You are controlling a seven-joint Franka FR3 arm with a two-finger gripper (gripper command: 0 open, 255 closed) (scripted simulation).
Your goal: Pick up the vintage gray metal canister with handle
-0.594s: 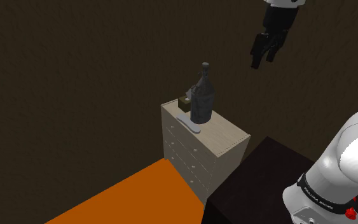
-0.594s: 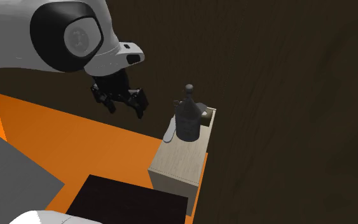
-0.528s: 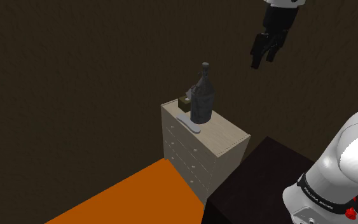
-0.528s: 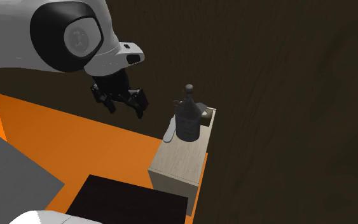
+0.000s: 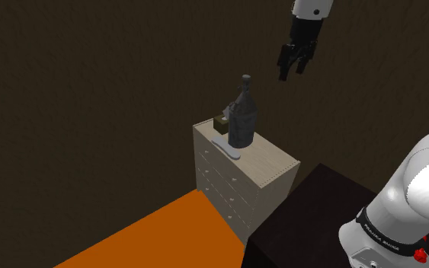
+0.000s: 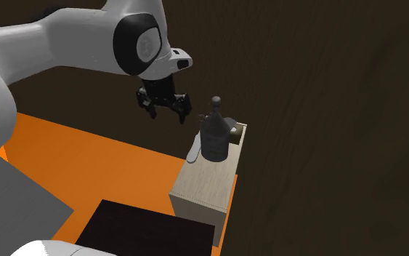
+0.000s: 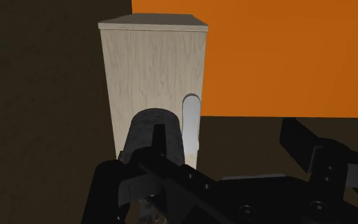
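The canister [image 5: 241, 119] is dark grey and bottle-shaped, with a knob on top and a side handle. It stands upright on a pale wood dresser [image 5: 270, 172]. In the second exterior view the canister [image 6: 213, 138] sits near the dresser's far end. My gripper [image 5: 292, 71] hangs open and empty, well above the canister and a little to the shoulder view's right. The second exterior view has the gripper [image 6: 168, 110] up and to the left of the canister's knob. Seen from the wrist, the canister [image 7: 153, 137] lies below, close to one finger of the gripper [image 7: 206, 172].
A pale flat oblong piece [image 5: 228, 147] lies on the dresser beside the canister. A small brown box [image 5: 221, 121] sits behind it. Orange floor [image 5: 159, 236] spreads beside the dresser [image 6: 206, 185]. The dark stand top [image 5: 312, 213] is at lower right, with dark walls behind.
The gripper has moved toward the shoulder view's left, closer to above the canister. Its fingers stay open. The canister has not moved.
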